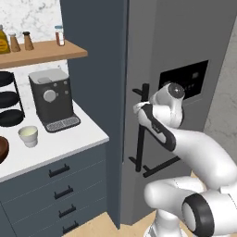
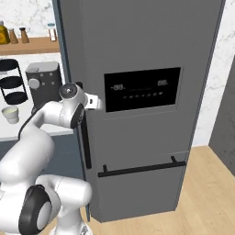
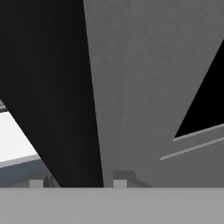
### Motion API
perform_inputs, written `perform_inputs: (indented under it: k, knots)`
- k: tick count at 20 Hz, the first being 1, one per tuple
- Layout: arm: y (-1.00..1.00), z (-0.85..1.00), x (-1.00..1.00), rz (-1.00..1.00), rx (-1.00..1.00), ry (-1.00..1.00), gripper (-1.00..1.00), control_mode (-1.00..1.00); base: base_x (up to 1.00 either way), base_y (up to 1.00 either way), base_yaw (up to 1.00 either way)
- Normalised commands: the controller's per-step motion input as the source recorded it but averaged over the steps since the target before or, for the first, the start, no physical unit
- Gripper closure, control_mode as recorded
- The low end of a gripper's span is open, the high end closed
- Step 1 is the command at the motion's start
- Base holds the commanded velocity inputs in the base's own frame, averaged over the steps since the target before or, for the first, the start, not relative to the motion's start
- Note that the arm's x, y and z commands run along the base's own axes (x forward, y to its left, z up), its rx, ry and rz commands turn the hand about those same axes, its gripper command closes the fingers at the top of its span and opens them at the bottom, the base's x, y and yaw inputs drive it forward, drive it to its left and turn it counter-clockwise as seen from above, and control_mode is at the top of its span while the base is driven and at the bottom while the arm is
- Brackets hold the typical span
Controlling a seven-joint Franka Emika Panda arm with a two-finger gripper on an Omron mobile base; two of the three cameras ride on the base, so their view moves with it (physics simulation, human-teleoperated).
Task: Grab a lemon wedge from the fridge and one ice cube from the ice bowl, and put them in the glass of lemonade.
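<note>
My gripper (image 2: 97, 102) is up against the vertical black bar handle (image 1: 142, 127) of the fridge (image 2: 142, 46), at the door's left edge beside the display panel (image 2: 142, 89). In the hand view the handle runs as a broad dark band between my two finger tips (image 3: 119, 183), which stand apart on either side of it; whether they actually press on the bar I cannot tell. The only writing anywhere is on the black display panel: pale digits that may read 88 at each end and a row of small marks beneath, too blurred to be sure of. The fridge door is closed, a dark grey slab with a second, horizontal black bar handle (image 2: 142, 168) lower down, so the lemon wedge and the shelves are hidden from me. To the left runs a white countertop (image 1: 69, 139) over dark blue drawers (image 1: 60, 190), with a marbled white wall behind and pale wooden flooring (image 2: 202, 193) under the fridge. The glass of lemonade (image 1: 28, 136) stands on that counter, well apart from my hand, in front of a dark grey coffee machine (image 1: 51, 99). The ice bowl (image 1: 3, 149) is cut off by the left edge, only a brown rim showing, and no cubes can be made out in it. A wooden shelf (image 1: 44, 52) above carries small bottles and shakers, their labels unreadable, and a black tiered rack (image 1: 10, 99) is partly cropped.
</note>
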Motion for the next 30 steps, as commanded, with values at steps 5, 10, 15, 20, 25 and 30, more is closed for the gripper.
perform_inputs:
  k: [5,10,15,20,25,30]
  knots:
    - [-1.0,0.0,-0.21,-0.18,0.09,-0.01,1.0,-1.0,0.0,0.0,0.0]
    - [-1.0,0.03,-0.42,-0.16,0.12,-0.03,1.0,-1.0,0.0,0.0,0.0]
    - [-1.0,0.1,-0.5,-0.16,0.1,-0.02,1.0,-1.0,0.0,0.0,0.0]
    - [-1.0,0.08,-0.45,-0.15,0.09,-0.03,1.0,-1.0,0.0,0.0,0.0]
    - [-1.0,0.06,-0.44,-0.15,0.09,-0.04,1.0,-1.0,0.0,0.0,0.0]
    - [-1.0,0.01,-0.45,-0.16,0.11,-0.06,1.0,-1.0,0.0,0.0,0.0]
